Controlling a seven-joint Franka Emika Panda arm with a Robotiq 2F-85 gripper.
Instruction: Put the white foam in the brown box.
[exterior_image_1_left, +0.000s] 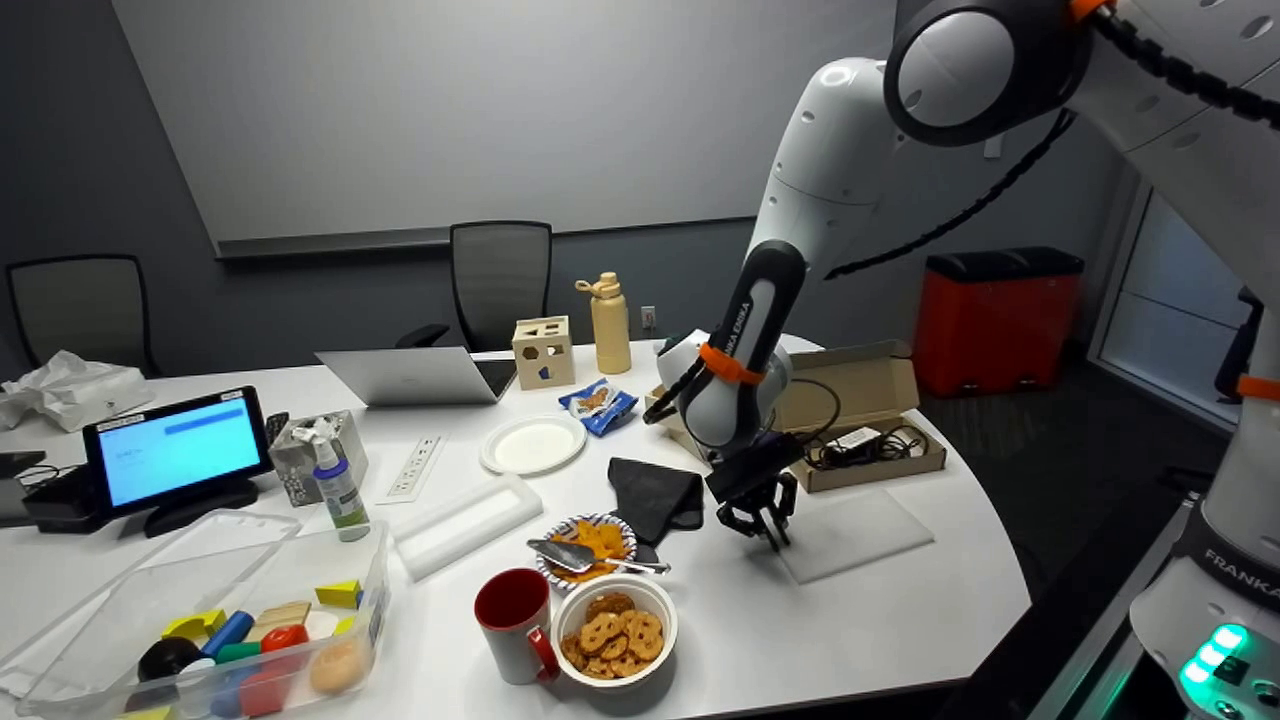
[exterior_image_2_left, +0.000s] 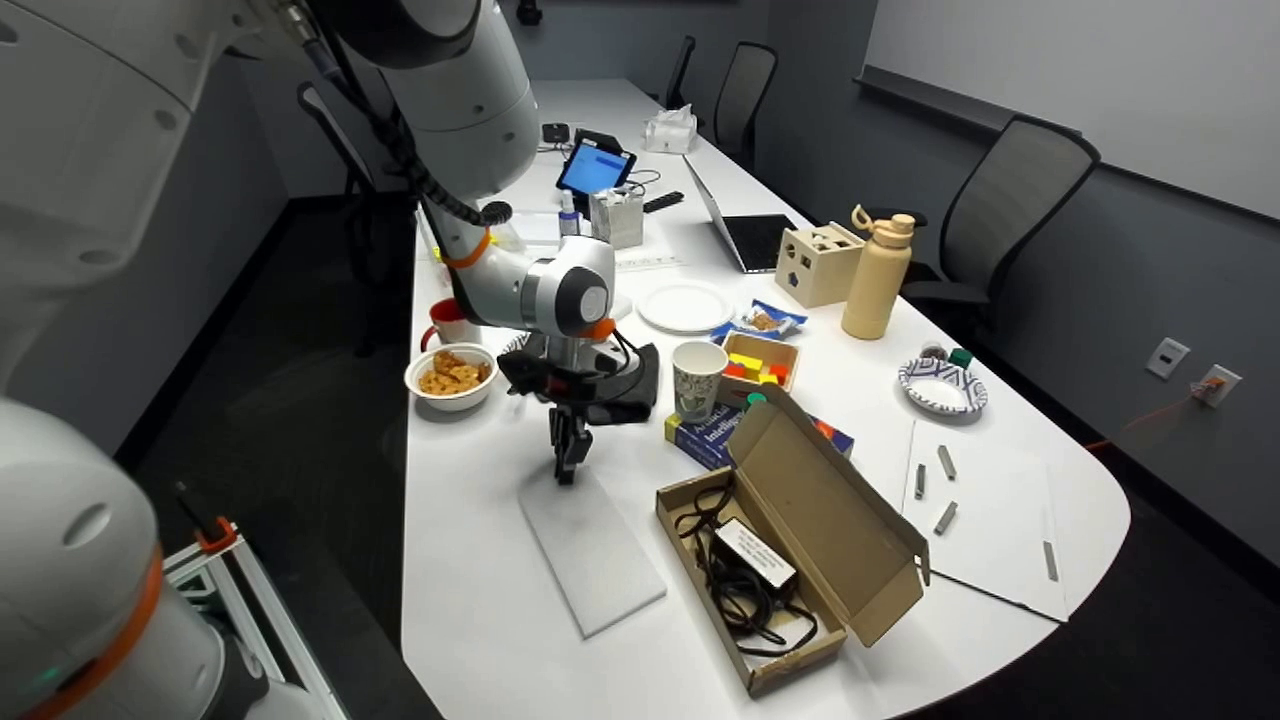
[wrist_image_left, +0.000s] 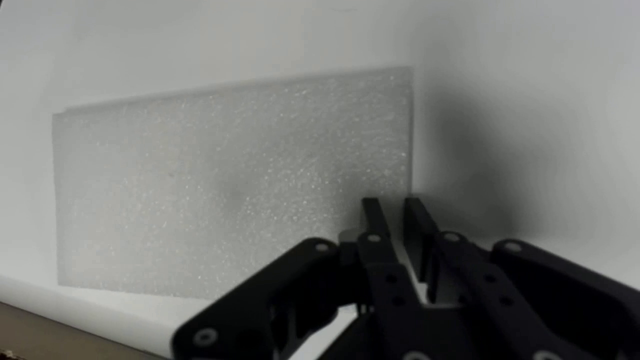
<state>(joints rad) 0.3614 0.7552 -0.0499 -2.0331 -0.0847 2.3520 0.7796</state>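
Note:
The white foam (exterior_image_1_left: 860, 535) is a thin flat rectangle lying on the table in both exterior views (exterior_image_2_left: 595, 555). It fills much of the wrist view (wrist_image_left: 225, 185). The brown box (exterior_image_1_left: 875, 473) stands beside it with its lid raised, also in an exterior view (exterior_image_2_left: 800, 668). It holds a black power adapter (exterior_image_2_left: 755, 555) with cables. My gripper (wrist_image_left: 392, 202) points down at one short end of the foam, as an exterior view (exterior_image_2_left: 566, 478) also shows. Its fingers are narrowly apart, one over the foam, one about at its edge. A gap shows between them.
A dark cloth (exterior_image_1_left: 650, 500) and a bowl of pretzels (exterior_image_1_left: 615, 635) lie near the gripper. A paper cup (exterior_image_2_left: 697, 380) and a blue book (exterior_image_2_left: 705, 440) stand behind the box. A white foam frame (exterior_image_1_left: 468, 525) lies farther along the table. The table edge (exterior_image_1_left: 1020, 590) is near.

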